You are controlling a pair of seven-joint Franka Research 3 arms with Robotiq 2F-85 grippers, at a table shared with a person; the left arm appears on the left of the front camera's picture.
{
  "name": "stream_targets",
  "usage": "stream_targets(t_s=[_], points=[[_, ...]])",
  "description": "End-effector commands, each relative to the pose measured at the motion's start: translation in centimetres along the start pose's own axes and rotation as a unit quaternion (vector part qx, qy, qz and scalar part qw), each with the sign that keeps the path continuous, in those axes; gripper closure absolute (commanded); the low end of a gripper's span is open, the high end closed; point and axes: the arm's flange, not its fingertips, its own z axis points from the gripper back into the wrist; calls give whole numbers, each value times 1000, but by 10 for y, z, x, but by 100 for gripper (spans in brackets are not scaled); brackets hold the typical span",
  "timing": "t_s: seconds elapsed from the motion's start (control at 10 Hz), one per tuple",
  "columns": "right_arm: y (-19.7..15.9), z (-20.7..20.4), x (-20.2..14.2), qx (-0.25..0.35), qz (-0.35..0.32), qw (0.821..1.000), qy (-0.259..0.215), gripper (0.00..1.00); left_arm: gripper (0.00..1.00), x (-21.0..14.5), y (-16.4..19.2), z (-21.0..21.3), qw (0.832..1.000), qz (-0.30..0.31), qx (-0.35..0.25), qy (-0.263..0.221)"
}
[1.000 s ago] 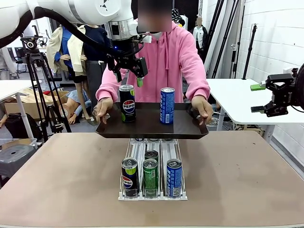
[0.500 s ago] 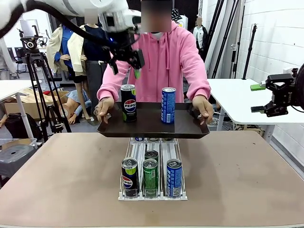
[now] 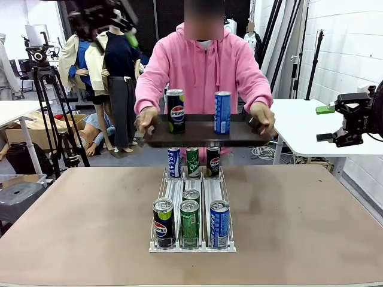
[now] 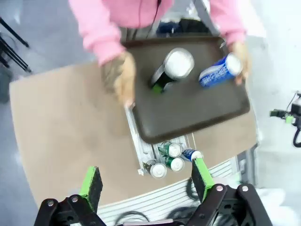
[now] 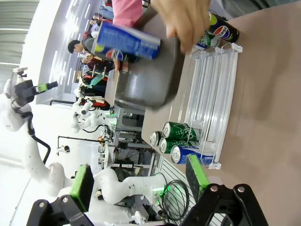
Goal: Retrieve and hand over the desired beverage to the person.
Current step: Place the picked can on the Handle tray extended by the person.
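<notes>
Person (image 3: 203, 66): standing at 12 o'clock of the table, in soft pink hooded sweatshirt; both hands gripping short ends of the tray.
Tray (image 3: 200, 133): flat, dark brown, matte, with rounded corners and low rim; lifted above the far table edge.
Black Pepsi can (image 3: 175, 111): glossy metal cylinder, upright on the tray toward 9 o'clock.
Blue can (image 3: 222, 112): shiny blue cylinder with white print, upright on the tray toward 3 o'clock, well apart from the black one.
Rack (image 3: 191, 206): clear plastic, three narrow lanes, in the table middle; black, green and blue cans at the near end, three more at the far end.
Table (image 3: 311, 221): wide, smooth, light brown, matte top.
Left gripper (image 4: 146, 182): high above the table, looking down on the tray; green pads far apart, released, nothing between.
Right gripper (image 5: 137, 181): off at 3 o'clock; jaws spread wide, empty.
Room: white block wall at 3 o'clock, white side tables, black tripod (image 3: 43, 95) at 9 o'clock, dark stands behind.
</notes>
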Motion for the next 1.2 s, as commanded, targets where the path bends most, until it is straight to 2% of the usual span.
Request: stream_targets(t_s=[0.0,0.1,0.3,0.4,0.5,0.6,0.7,1.0,1.1], points=[[1,0,1,-1,1,1000,4,0,0,-25,77,-16,993,102,-58,-3],[1,0,1,-1,1,1000,4,0,0,-39,112,-13,985,129,-114,-16],[1,0,1,-1,1,1000,4,0,0,-61,180,-20,958,177,-225,-30],[1,0,1,-1,1,1000,4,0,0,-69,215,-32,941,195,-275,-35],[1,0,1,-1,1,1000,4,0,0,-78,246,-36,916,184,-353,-47],[1,0,1,-1,1,1000,4,0,0,-94,282,-38,900,187,-390,-51],[1,0,1,-1,1,1000,4,0,0,-97,302,-42,894,189,-406,-32],[1,0,1,-1,1,1000,4,0,0,-74,341,-73,875,200,-434,74],[1,0,1,-1,1,1000,4,0,0,-68,348,-86,867,202,-447,90]])
